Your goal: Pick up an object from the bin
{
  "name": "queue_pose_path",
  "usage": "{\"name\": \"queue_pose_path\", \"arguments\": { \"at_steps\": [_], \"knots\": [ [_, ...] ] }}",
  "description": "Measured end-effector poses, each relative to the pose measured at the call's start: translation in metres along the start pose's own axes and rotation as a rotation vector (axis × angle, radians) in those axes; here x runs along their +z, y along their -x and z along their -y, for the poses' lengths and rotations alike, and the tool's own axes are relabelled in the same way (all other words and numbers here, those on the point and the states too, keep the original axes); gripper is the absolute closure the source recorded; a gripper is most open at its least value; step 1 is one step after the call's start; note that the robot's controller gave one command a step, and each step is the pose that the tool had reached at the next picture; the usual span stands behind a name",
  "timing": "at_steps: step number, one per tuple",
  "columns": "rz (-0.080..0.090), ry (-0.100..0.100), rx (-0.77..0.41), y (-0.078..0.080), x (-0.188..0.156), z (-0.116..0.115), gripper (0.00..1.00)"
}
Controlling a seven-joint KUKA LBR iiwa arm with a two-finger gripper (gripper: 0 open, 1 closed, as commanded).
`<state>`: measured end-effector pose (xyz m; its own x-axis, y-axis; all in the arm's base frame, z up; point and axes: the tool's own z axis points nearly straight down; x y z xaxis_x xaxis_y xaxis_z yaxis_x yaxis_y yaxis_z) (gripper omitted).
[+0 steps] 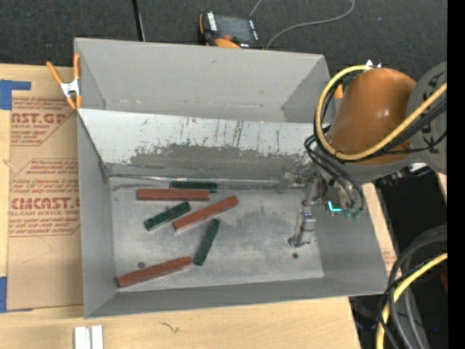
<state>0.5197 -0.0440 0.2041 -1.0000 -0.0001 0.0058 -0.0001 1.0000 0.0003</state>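
Presently, the grey bin (pixel 218 78) holds flat bars (pixel 205 213) left of centre. The gripper (pixel 300 233) stands over bare floor at right, well apart from them; whether it is open or closed cannot be told. Nearest lies a red bar, judged light and stiff; grip across its narrow middle.

A black-and-orange box (pixel 231 29) lies on the dark floor (pixel 407 20) beside a pale cable (pixel 305 25)

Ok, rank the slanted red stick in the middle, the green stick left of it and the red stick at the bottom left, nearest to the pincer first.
1. The slanted red stick, in the middle, is nearest the pincer.
2. The green stick left of it and the bottom-left red stick are too close to call.
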Motion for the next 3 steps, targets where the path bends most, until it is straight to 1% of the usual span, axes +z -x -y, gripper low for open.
{"name": "queue_pose_path", "arguments": {
  "at_steps": [1, 2, 3],
  "knots": [
    [0.003, 0.001, -0.228, 0.029, 0.073, -0.048, 0.00],
    [0.011, 0.002, -0.286, 0.074, 0.136, -0.119, 0.00],
    [0.005, 0.000, -0.404, 0.006, 0.127, -0.149, 0.00]
  ]
}}
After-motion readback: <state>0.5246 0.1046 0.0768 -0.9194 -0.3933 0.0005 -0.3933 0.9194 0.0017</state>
